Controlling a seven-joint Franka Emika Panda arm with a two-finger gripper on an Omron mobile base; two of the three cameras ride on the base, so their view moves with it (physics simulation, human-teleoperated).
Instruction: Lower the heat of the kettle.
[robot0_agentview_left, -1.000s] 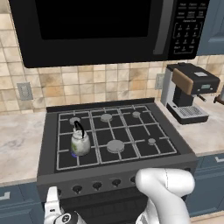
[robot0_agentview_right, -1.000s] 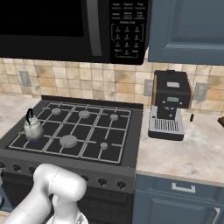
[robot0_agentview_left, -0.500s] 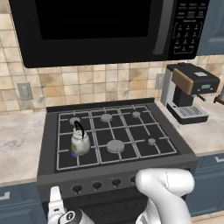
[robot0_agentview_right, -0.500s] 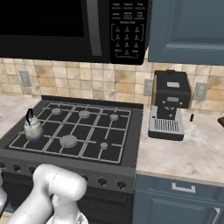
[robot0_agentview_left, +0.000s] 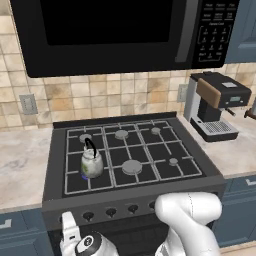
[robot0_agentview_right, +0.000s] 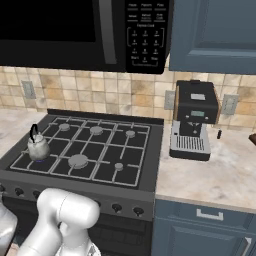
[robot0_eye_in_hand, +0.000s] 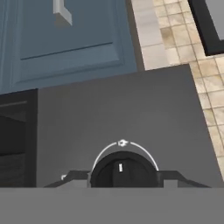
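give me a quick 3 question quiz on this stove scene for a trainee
1. True or false: the kettle sits on the front left burner of the stove.
2. What stands on the counter to the right of the stove? A) a toaster B) a coffee machine C) a blender
3. In the hand view, what does the gripper face, and can you tell whether it is gripping it?

Key
1. True.
2. B.
3. A black stove knob with a white pointer mark, on the dark front panel. The finger tips flank it on either side, but contact is not clear, so grip cannot be told.
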